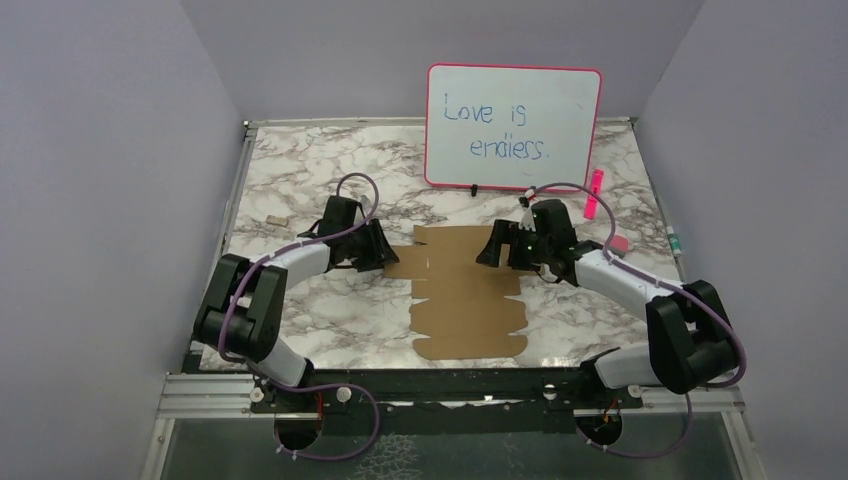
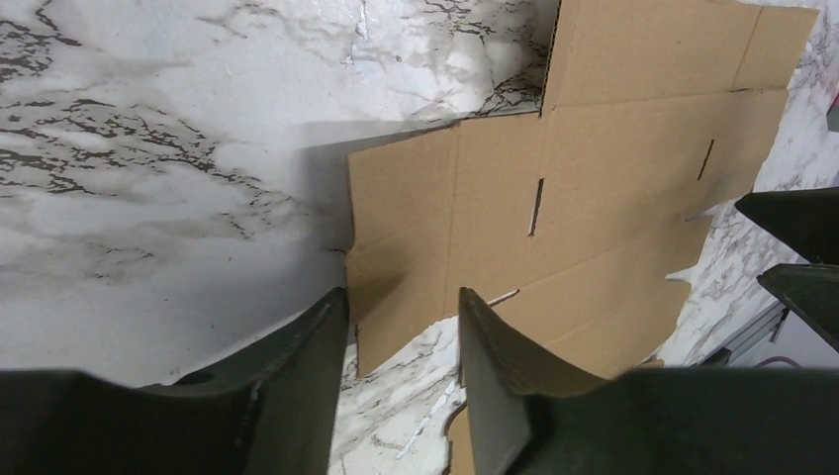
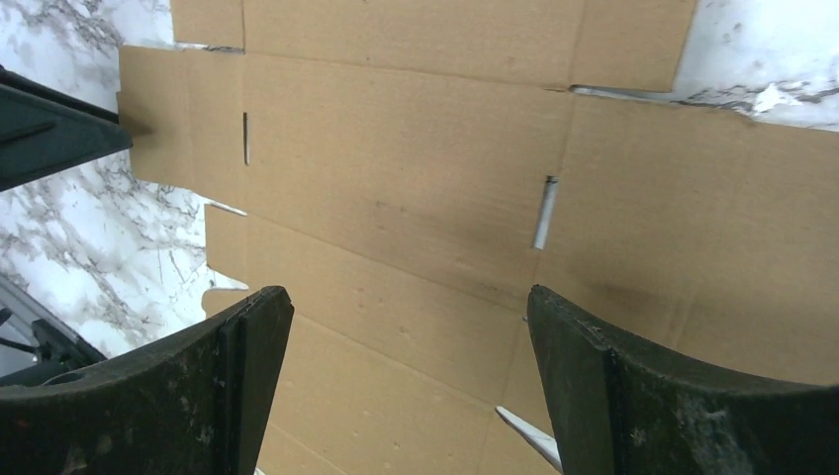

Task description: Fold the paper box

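The paper box is a flat brown die-cut sheet [image 1: 465, 295] with flaps and slits, lying in the middle of the marble table. My left gripper [image 1: 383, 257] is open at the sheet's left flap. In the left wrist view [image 2: 401, 307] that flap's edge [image 2: 396, 228] lies between and just past the fingertips. My right gripper [image 1: 492, 250] is open over the sheet's upper right part. In the right wrist view [image 3: 406, 302] its fingers stand wide apart above the cardboard [image 3: 416, 168]. Neither gripper holds anything.
A whiteboard [image 1: 513, 127] reading "Love is endless." stands at the back. A pink marker [image 1: 594, 193] and a small pink object [image 1: 618, 243] lie behind the right arm. A tiny cardboard scrap [image 1: 273, 221] lies at the far left.
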`<action>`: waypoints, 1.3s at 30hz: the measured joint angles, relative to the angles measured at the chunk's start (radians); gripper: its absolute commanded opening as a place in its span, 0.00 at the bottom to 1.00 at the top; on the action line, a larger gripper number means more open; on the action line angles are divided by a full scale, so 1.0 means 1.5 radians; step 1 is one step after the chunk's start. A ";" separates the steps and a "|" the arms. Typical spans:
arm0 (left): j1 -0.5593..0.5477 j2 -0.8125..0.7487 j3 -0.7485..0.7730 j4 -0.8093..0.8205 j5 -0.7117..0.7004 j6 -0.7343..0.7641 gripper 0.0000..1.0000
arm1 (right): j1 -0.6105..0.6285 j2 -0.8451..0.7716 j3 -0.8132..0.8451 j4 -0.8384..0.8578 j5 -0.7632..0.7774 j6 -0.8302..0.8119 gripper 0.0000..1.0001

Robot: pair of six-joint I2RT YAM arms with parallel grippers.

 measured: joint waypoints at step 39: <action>-0.144 -0.069 0.160 -0.226 -0.324 0.113 0.24 | 0.268 0.213 0.070 0.220 0.089 0.257 0.95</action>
